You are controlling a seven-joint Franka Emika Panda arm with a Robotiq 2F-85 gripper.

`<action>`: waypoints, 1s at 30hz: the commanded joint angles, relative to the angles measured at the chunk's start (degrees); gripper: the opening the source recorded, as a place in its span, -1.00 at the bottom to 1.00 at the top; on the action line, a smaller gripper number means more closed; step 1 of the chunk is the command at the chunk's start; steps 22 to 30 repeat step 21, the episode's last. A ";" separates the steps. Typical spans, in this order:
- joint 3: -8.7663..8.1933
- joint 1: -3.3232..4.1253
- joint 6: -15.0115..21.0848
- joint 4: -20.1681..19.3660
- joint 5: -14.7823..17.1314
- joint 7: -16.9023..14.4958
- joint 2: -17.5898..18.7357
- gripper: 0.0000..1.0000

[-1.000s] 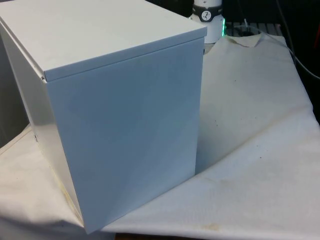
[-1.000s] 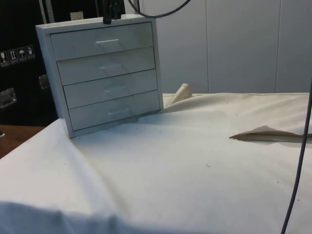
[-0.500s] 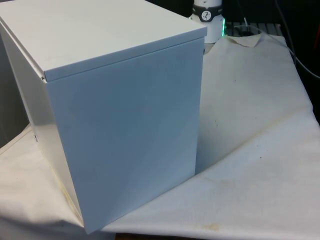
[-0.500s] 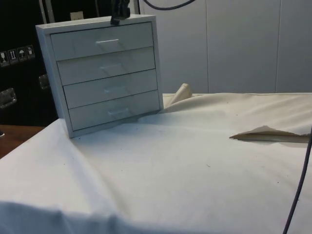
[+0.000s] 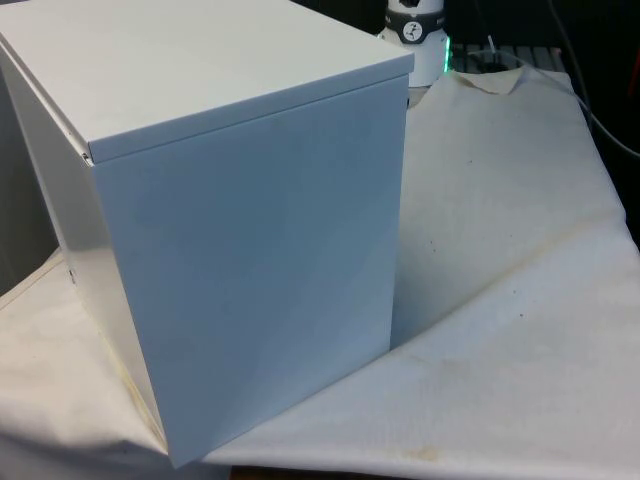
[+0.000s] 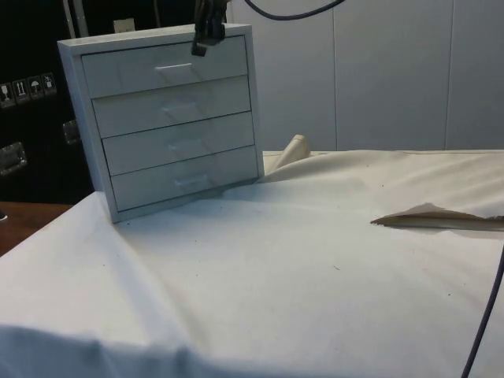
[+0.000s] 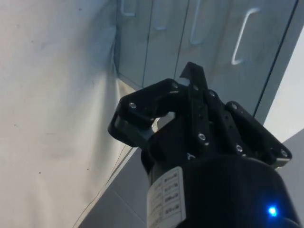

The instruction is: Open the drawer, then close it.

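1. Right now the gripper [image 6: 202, 43] is hanging in front of the upper edge of the white chest of drawers [image 6: 169, 118], and its tip is pointing down
2. In the side view it is sitting over the top drawer [image 6: 126, 75], a little to the side of that drawer's handle [image 6: 173, 68] and near the chest's corner
3. I cannot tell if it is touching the drawer front
4. In the wrist view the gripper [image 7: 192, 76] is keeping its two black fingers [image 7: 187, 73] pressed together, and nothing is sitting between them
5. The top drawer [image 7: 256, 52] is lying close past the tip, and its handle [image 7: 244, 35] is showing as a pale loop
6. All four drawers are sitting pushed in, flush with the frame
7. The chest is standing on the white cloth [image 6: 315, 276] near the table's corner
8. In the front view the chest [image 5: 250, 250] is turning its plain side to us
9. A fold [image 6: 429, 214] in the cloth is lifting up well apart from the chest
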 commanded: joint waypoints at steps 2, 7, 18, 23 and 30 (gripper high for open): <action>0.00 0.00 -0.06 0.06 0.00 0.00 0.00 -1.00; 0.06 -0.11 -0.40 0.29 -0.29 -0.06 0.06 -0.53; 0.06 -0.11 -0.63 0.40 -0.29 -0.11 0.17 0.70; 0.06 -0.06 -0.63 0.40 -0.23 -0.11 0.17 0.91; 0.06 -0.06 -0.63 0.40 -0.23 -0.11 0.17 0.91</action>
